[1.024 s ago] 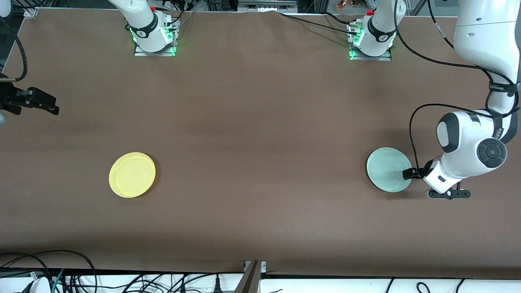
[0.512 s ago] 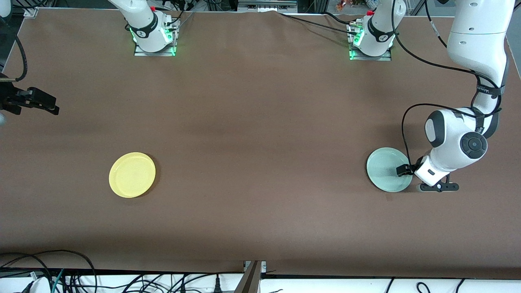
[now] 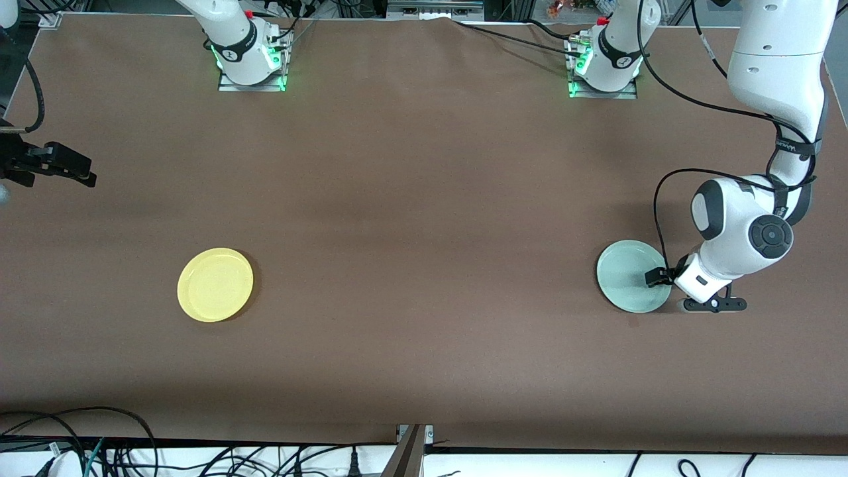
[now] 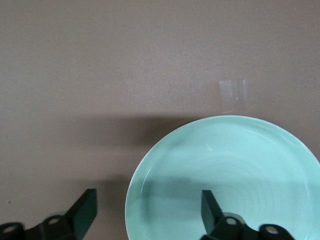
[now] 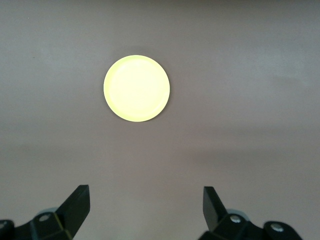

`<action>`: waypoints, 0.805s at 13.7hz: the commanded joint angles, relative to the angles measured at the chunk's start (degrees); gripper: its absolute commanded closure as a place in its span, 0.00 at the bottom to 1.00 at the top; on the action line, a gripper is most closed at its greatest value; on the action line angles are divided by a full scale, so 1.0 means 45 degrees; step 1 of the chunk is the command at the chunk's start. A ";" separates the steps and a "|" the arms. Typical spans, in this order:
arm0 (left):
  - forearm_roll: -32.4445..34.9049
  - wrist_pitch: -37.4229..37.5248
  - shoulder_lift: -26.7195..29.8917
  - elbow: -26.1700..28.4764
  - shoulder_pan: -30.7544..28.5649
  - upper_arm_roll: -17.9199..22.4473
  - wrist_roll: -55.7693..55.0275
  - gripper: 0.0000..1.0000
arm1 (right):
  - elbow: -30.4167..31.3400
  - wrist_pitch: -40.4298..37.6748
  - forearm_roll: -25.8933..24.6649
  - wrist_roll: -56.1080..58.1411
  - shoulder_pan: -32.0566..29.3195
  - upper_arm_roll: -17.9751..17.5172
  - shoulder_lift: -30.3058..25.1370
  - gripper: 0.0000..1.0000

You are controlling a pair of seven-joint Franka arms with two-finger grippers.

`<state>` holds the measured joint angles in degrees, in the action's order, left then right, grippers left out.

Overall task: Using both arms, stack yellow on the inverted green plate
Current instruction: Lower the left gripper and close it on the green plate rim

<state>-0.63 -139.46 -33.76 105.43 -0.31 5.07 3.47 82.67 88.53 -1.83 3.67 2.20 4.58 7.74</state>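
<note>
I see a round, shallow, pale mint-green plastic plate (image 3: 629, 275) lying flat on the brown surface (image 3: 424, 218) toward the left arm's end, its hollow side up and holding nothing. My left tool (image 4: 150, 210) sits low at its rim, fingers apart — one over the dish, one outside the rim. A round, bright yellow plastic plate (image 3: 215, 285) lies flat, rim up, also bare, toward the right arm's end. My right tool (image 5: 145, 207) waits open, high above the surface.
</note>
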 commanded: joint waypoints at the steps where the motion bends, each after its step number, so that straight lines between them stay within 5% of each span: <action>1: 0.0100 -0.0143 -0.0017 0.0087 -0.0008 -0.0033 -0.0028 0.17 | -0.0284 -0.0202 -0.0082 0.0044 -0.0040 -0.0040 0.0096 0.00; 6: 0.0080 -0.0143 -0.0036 0.0068 -0.0009 -0.0033 -0.0087 0.00 | -0.0284 -0.0202 -0.0082 0.0063 -0.0040 -0.0040 0.0096 0.00; 11: 0.0080 -0.0045 0.0022 0.0165 -0.0437 -0.0033 0.0477 0.00 | -0.0284 -0.0202 -0.0121 0.0063 -0.0060 -0.0040 0.0096 0.00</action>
<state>-0.63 -139.48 -34.16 105.43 -0.94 5.12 3.77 82.67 88.54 -1.83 3.67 2.20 4.58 7.74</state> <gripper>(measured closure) 0.000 0.000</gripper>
